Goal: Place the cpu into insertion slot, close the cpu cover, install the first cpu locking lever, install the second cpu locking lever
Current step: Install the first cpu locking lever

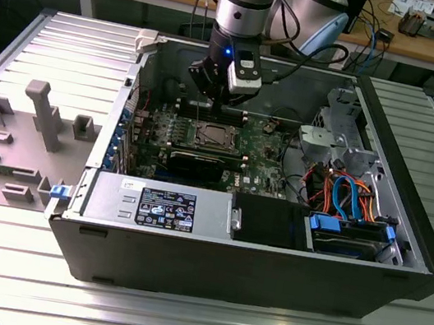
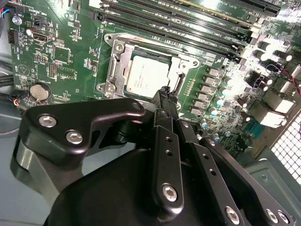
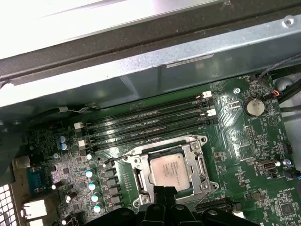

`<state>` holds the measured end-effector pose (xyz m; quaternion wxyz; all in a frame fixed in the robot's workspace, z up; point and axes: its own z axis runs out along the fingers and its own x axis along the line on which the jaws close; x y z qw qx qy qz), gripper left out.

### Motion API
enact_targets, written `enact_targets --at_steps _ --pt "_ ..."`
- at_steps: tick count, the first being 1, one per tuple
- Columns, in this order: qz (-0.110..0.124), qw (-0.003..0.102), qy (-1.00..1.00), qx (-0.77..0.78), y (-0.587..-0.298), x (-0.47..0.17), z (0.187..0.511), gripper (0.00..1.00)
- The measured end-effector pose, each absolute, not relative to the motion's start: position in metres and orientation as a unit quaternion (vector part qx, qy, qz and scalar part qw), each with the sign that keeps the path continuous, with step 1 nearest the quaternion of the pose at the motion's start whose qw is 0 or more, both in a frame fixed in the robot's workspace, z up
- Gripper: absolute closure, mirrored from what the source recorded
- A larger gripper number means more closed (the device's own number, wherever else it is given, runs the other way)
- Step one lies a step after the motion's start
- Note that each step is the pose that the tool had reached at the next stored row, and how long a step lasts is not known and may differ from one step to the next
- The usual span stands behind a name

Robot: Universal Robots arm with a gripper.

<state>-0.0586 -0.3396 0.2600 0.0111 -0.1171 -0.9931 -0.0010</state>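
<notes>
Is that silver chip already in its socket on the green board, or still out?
In. In both wrist views the cpu lies flat inside the insertion slot, with the metal rim framing it.

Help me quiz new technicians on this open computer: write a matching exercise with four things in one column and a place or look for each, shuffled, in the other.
1. cpu
2. cpu cover
3. coin battery
4. gripper

A. round and silver, on the green board away from the chip
B. metal frame lying around the chip
C. grey square inside the frame's window
D. black, at the frame's edge

Pairs: 1-C, 2-B, 3-A, 4-D
</notes>
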Motion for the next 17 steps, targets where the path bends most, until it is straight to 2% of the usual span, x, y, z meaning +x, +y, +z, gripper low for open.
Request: enact_targets --at_steps 17 --pt "0.0 0.011 -0.999 -0.051 -0.3396 -0.0674 0.2598 0.89"
